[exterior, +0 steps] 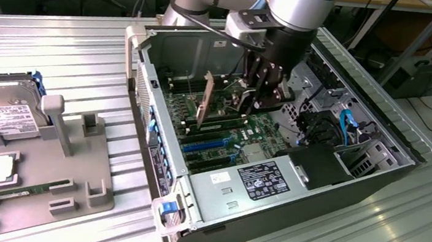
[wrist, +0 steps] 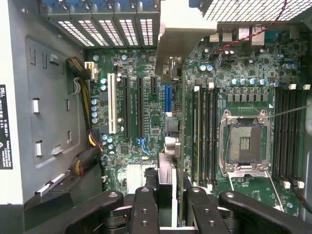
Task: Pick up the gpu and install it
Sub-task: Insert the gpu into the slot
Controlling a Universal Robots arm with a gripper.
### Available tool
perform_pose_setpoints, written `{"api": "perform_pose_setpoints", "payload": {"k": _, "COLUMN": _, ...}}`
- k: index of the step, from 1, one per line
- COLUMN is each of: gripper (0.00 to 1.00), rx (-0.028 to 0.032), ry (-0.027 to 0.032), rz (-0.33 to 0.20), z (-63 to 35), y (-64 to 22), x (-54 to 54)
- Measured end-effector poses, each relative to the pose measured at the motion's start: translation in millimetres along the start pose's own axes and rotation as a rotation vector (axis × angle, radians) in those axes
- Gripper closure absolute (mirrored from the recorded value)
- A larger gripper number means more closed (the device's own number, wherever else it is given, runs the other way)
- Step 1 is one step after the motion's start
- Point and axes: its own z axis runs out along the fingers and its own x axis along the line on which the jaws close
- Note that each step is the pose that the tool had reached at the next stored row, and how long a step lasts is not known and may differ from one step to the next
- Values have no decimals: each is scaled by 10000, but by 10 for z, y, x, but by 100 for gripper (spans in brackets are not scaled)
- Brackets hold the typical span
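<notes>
Hand inside the open computer case, closed on the gpu.
The gpu stands on its edge over the motherboard; its lower edge is hidden, so seating in the slot is unclear.

One computer case, one gpu, one hard drive, two RAM sticks, one holder tray.

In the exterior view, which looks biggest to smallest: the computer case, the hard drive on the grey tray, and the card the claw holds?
1. Computer case
2. Hard drive
3. Card, seen from its broad side, yet it looks smallest.
</notes>
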Motion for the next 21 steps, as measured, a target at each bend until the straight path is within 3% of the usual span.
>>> {"api": "perform_pose_setpoints", "payload": {"k": 21, "gripper": 72, "rx": -2, "ry": 0, "rz": -1, "z": 241, "y": 0, "x": -2}}
